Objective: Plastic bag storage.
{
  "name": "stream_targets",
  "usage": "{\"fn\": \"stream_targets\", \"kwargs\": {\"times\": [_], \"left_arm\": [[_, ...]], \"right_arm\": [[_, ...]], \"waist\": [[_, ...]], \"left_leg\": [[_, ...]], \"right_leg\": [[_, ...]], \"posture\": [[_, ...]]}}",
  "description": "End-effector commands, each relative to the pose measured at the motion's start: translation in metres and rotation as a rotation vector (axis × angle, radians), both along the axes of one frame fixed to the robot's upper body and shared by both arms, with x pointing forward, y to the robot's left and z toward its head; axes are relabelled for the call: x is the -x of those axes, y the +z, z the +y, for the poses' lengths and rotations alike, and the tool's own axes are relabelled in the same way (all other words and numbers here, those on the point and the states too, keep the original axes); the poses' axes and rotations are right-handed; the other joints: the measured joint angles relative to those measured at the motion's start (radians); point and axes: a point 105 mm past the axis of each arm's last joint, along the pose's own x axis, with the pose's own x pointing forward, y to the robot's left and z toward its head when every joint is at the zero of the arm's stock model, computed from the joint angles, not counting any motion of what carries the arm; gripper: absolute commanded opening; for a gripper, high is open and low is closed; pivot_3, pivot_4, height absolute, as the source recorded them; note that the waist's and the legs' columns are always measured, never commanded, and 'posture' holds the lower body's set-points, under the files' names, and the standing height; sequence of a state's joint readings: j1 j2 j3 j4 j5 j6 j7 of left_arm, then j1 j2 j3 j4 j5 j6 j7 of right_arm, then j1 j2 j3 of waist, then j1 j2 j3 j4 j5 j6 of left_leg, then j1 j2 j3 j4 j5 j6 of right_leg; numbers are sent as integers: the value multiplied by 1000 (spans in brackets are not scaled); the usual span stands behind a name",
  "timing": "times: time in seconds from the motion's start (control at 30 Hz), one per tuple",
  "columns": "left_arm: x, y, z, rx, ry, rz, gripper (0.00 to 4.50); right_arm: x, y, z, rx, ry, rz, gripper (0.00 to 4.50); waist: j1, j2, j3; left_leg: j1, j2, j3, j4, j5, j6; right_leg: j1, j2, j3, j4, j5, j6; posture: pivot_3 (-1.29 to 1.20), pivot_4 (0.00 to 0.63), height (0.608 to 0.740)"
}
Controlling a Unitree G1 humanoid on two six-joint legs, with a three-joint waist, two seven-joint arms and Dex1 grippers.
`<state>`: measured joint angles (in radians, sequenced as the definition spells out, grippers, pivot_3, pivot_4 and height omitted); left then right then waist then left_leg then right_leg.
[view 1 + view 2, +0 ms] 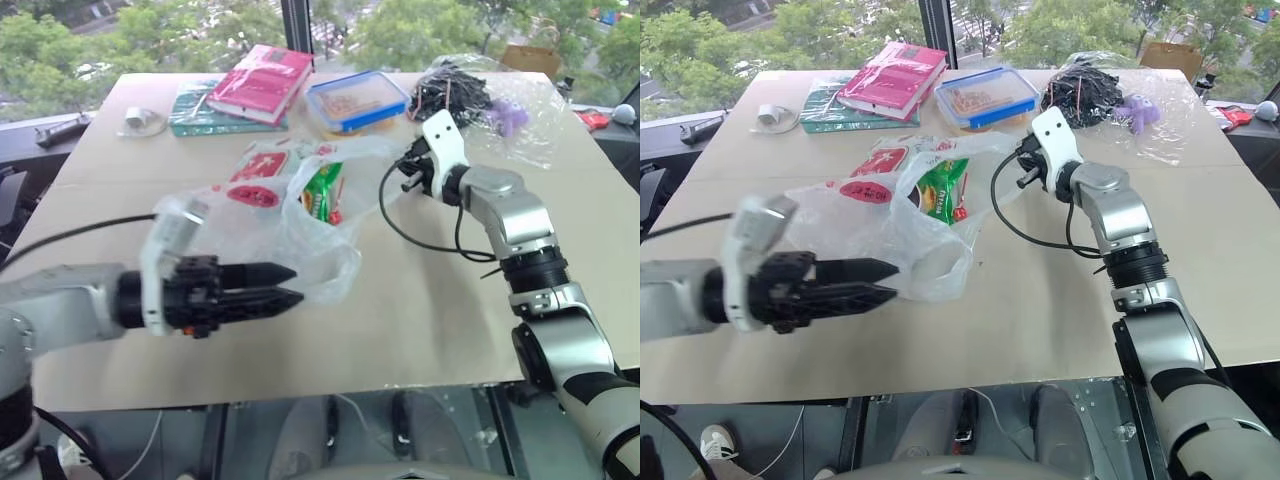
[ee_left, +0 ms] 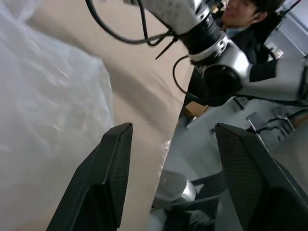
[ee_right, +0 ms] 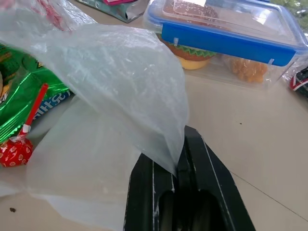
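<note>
The right pincer (image 3: 180, 159) pinches the plastic bag's (image 1: 290, 215) edge; the left pincer (image 1: 285, 284), parted and empty, is beside it.

You can see the right gripper's (image 3: 185, 144) fingers in the head views, below the white wrist housing. In the right wrist view a fold of the bag drapes over the finger ends, so the pinch point itself stays hidden. The green snack packet (image 1: 938, 190) shows through the bag's open mouth, but you can't read its print. The left gripper (image 1: 285, 283) is motion-blurred in both head views. In the left wrist view the bag runs off the picture's edge. The lidded food box (image 3: 226, 33) isn't in that view.
</note>
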<state>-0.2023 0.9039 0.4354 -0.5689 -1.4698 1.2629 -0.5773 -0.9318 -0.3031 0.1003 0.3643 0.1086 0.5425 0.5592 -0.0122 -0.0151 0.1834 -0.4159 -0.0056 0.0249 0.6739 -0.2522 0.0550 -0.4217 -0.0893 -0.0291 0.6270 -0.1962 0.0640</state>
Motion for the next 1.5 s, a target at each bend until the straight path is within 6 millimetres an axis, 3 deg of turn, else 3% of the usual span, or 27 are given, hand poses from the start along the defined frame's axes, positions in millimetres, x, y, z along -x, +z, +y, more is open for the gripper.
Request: {"fn": "stream_targets", "kwargs": {"times": [0.03, 0.3, 0.43, 0.63, 0.73, 0.9, 1.03, 1.3, 1.43, 1.5], "left_arm": [[-19, -10, -17, -26, 122, -104, 2846], [-58, -36, -43, -126, 238, -119, 2846], [-75, -39, -57, -114, 273, -95, 2846], [-84, -42, -76, -125, 259, -82, 2846], [-82, -47, -71, -178, 255, -33, 2846], [-68, -21, -53, -181, 212, -105, 2846], [-61, -17, -33, -182, 289, -127, 3962], [-51, -40, -2, -306, 415, -70, 3962], [-66, -45, -4, -351, 465, -77, 3962], [-62, -42, -10, -335, 422, -93, 3962]], "right_arm": [[5, 21, 0, -22, 10, -67, 0], [8, 24, -3, -5, 0, -65, 0], [9, 26, -4, 4, -4, -66, 0], [9, 27, -5, 8, -12, -66, 0], [9, 26, -7, 14, -19, -67, 0], [10, 27, -8, 14, -21, -70, 0], [9, 26, -4, 7, -16, -70, 0], [12, 27, 6, -9, 8, -71, 0], [15, 26, 13, -18, 21, -69, 0], [17, 25, 15, -17, 26, -68, 0]], "waist": [[0, 0, 0], [1, 0, 0], [2, 0, 0], [1, 0, 0], [0, 0, 0], [-2, 0, 0], [-1, 0, 0], [2, 0, 0], [3, 0, 0], [-1, 0, 0]], "left_leg": [[0, 0, 0, 0, 0, 0], [0, -1, 1, -1, 0, 0], [0, -2, 1, -1, 1, 0], [0, -2, 1, -1, 1, 0], [0, -2, 1, -1, 1, 0], [0, 0, 1, -1, 1, 0], [0, 0, 0, -1, 1, 0], [0, 0, 0, -1, 1, -1], [0, -1, 0, -1, 1, -1], [0, -1, 0, -1, 1, -1]], "right_leg": [[0, 0, 0, 0, 1, -1], [0, 1, 0, -1, 1, -1], [0, 2, 0, 0, 1, -1], [0, 2, 0, -1, 1, -1], [0, 2, 0, 0, 1, -1], [-1, 2, 0, 0, 1, -1], [0, 2, 0, -1, 1, -1], [-1, 2, 0, 0, 1, -1], [0, 2, 0, 0, 1, -1], [-1, 2, 0, 0, 1, -1]], "posture": [[0, 150, 740], [0, 150, 740], [0, 150, 740], [0, 150, 740], [0, 150, 740], [0, 150, 740], [0, 150, 740], [0, 150, 740], [0, 150, 740], [0, 150, 740]]}}
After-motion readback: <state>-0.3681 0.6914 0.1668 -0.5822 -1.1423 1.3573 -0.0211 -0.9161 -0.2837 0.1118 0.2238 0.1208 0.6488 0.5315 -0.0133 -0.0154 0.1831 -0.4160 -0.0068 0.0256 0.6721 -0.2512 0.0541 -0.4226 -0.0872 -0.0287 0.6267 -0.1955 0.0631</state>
